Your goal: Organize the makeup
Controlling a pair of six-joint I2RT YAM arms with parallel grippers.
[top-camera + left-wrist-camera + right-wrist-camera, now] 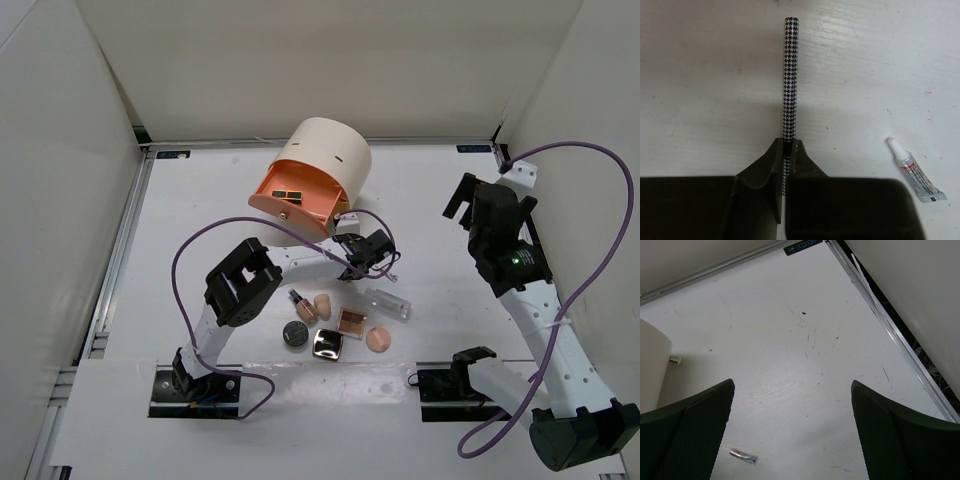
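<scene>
The left arm reaches over mid-table, its gripper [788, 146] clamped tight on one end of a houndstooth pencil [791, 80] just above the table [700, 75]. The right gripper [792, 386] hovers wide open, empty.

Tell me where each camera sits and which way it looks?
Top: above and behind, looking down at the table; both arms show.
Left wrist: on the left arm, looking past the left gripper, shut on the checked pencil.
Right wrist: on the right arm, facing the table's far corner; open right gripper shows.
Shared: top and right wrist see the cream cylinder.
</scene>
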